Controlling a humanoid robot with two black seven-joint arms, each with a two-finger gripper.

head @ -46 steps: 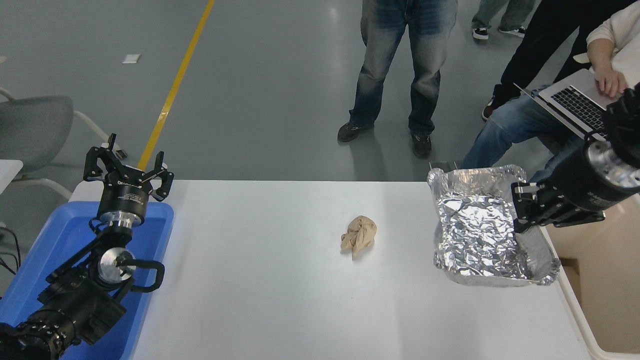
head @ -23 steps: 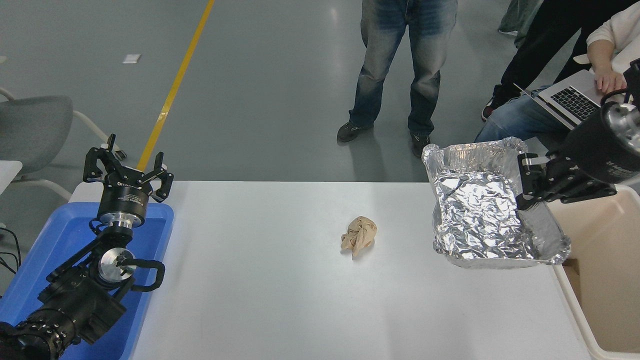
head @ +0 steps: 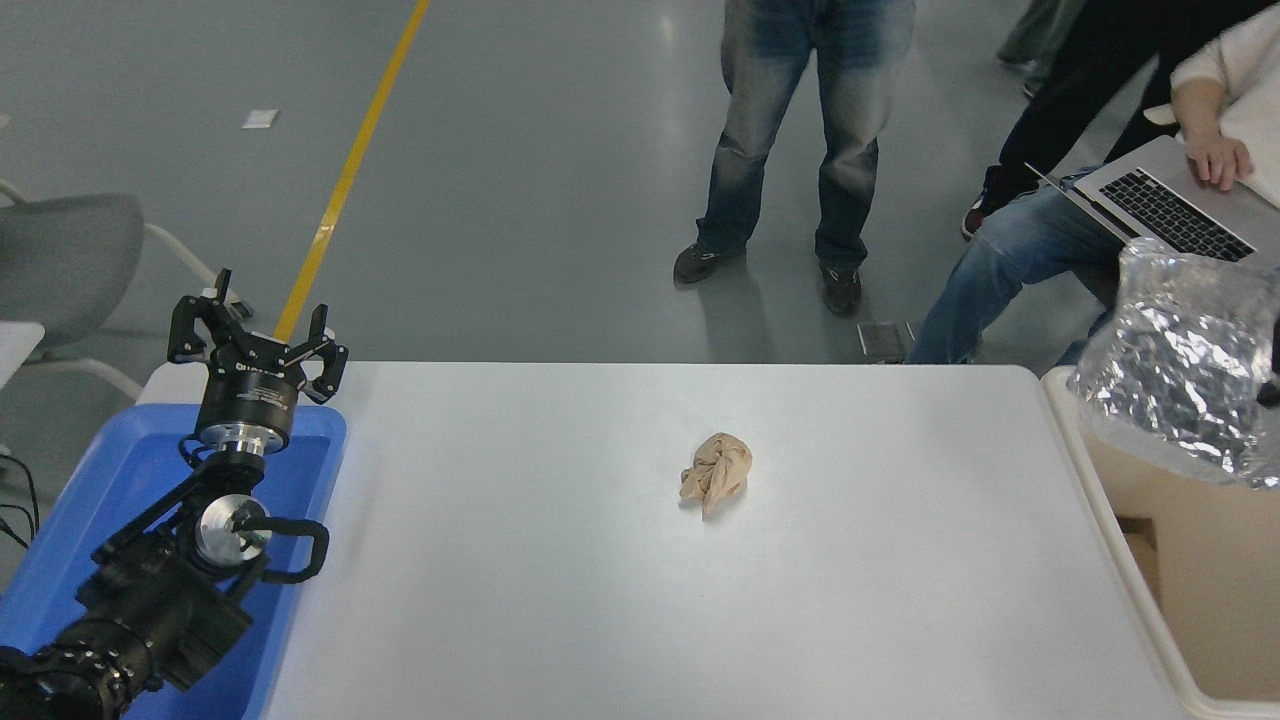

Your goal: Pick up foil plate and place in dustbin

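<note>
Foil plate (head: 1180,360) is at the right edge of the view, tilted and off the table, over the far end of the dustbin (head: 1090,470). Its lower crinkled rim overlaps the bin's far rim and tan inside; whether it touches the rim can't be told. Its right side is cut by the frame edge. Right gripper: only a small dark sliver shows at the frame edge beside the foil, so there's no telling whether it's clenched or released, and the grasp itself isn't visible.

Dustbin sits just beside the table's right edge, its thick cream rim running along that edge down to the bottom right corner. Bin mouth below the foil is open, with a brown patch on the inner wall.

White table (head: 600,600) is mostly bare. The only thing on it is a crumpled tan paper ball (head: 716,472) near the middle, well apart from the bin and the foil.

Left gripper (head: 256,335) is parked at the lower left above the blue tray (head: 120,470), fingers spread apart, holding nothing. The tray lies along the table's left edge.

Far side: a person in jeans (head: 790,140) stands back from the table's far edge. At top right a seated person has a laptop (head: 1170,205) on the lap, a hand (head: 1215,160) on it, just behind the foil. A grey chair (head: 60,260) is at far left, and a yellow floor line (head: 345,180) runs up from behind the left gripper.
</note>
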